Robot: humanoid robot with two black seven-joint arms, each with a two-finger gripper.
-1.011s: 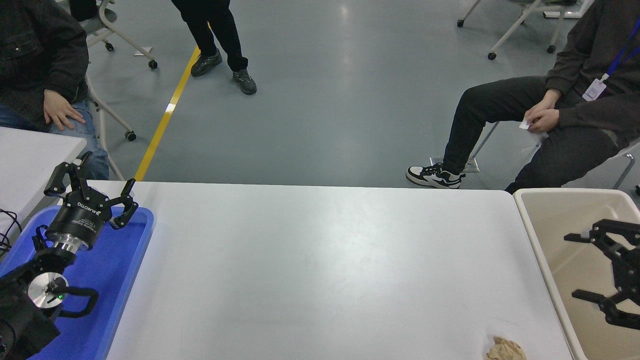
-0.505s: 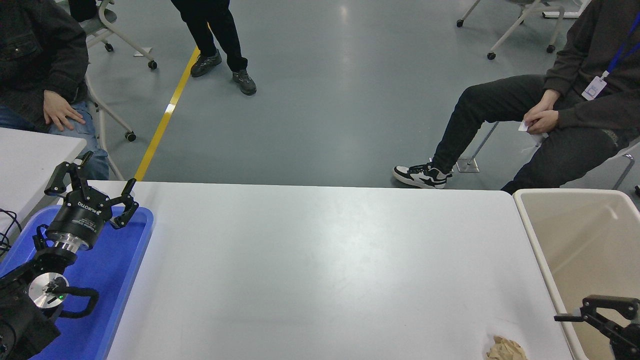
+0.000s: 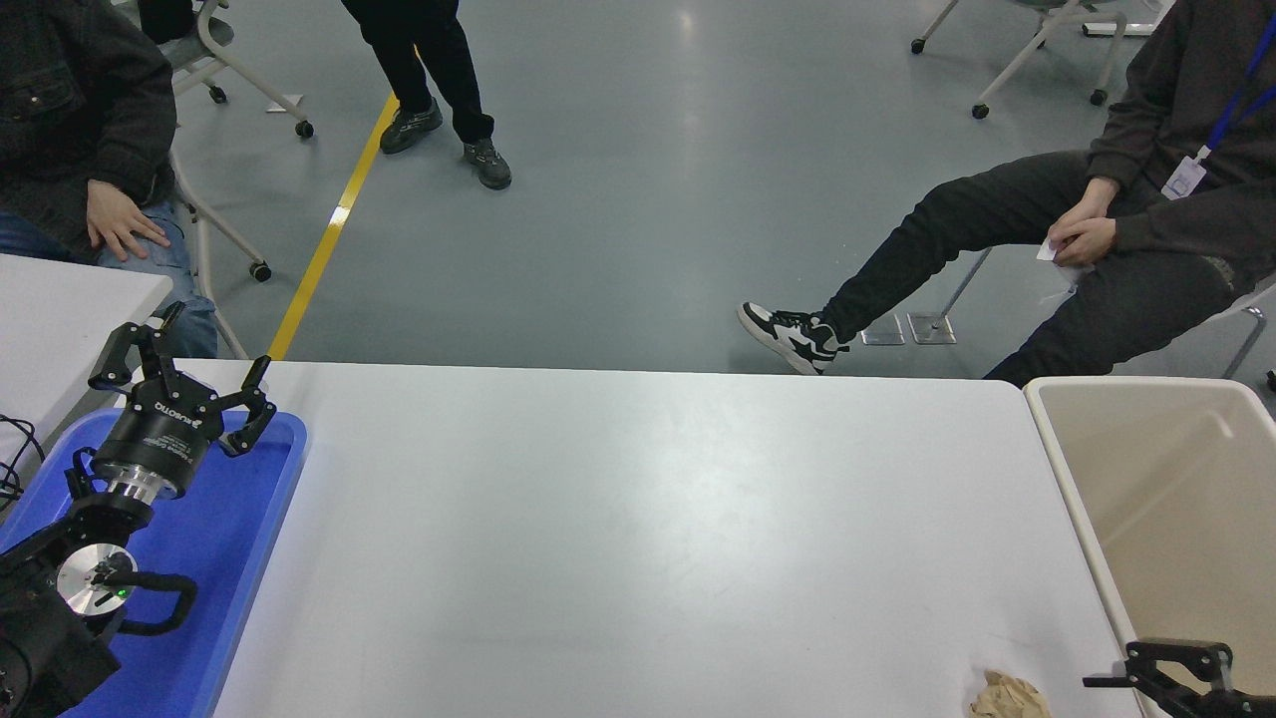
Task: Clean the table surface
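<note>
The table surface (image 3: 638, 519) is a wide white top filling the middle of the head view. A crumpled brown paper ball (image 3: 1009, 695) lies on it at the near right, cut by the picture's bottom edge. My right gripper (image 3: 1166, 673) shows only partly at the bottom right corner, low over the seam between the table and the bin, just right of the paper ball and apart from it. My left gripper (image 3: 184, 384) is parked open and empty over the blue tray at the lower left.
A blue tray (image 3: 249, 519) lies at the table's left end. A beige plastic bin (image 3: 1176, 479) stands against the right end. A smaller white table (image 3: 60, 309) is at the far left. People sit and stand beyond the far edge.
My right gripper has moved down from over the bin to the picture's bottom right corner, close to the paper ball. A seated person stretched a leg to the left. The left arm has not moved.
</note>
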